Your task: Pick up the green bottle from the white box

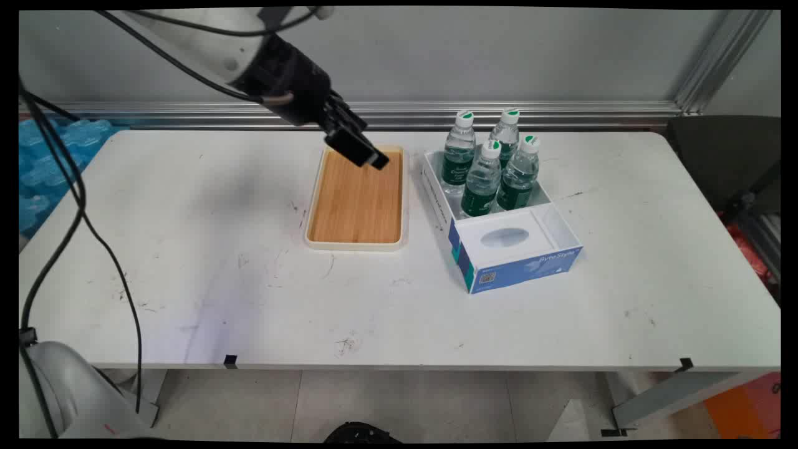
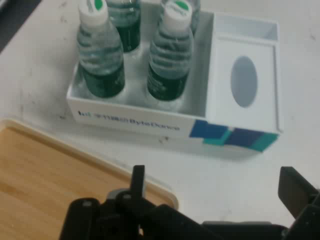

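Overhead, my gripper [image 1: 368, 156] hangs in the air above the far end of the wooden tray [image 1: 354, 246], touching nothing and carrying nothing. The tray lies flat and bare on the white table [image 1: 187, 262]. Just beside it on the right is an open white-and-blue box [image 1: 517, 265], with four water bottles [image 1: 483, 178] upright in its far half. The box's blue front seems to read "Byte Style"; the bottles' green labels are too small to read. Looking along my hand, my fingers [image 2: 137, 180] are spread wide with only bare table between them, a tray corner [image 2: 100, 155] lies below, and the box [image 2: 150, 125] lies ahead. Its near wall carries "ByteDance" in dark blue, and the oval-cut insert [image 2: 245, 80] beside the bottles [image 2: 102, 65] is unmarked.
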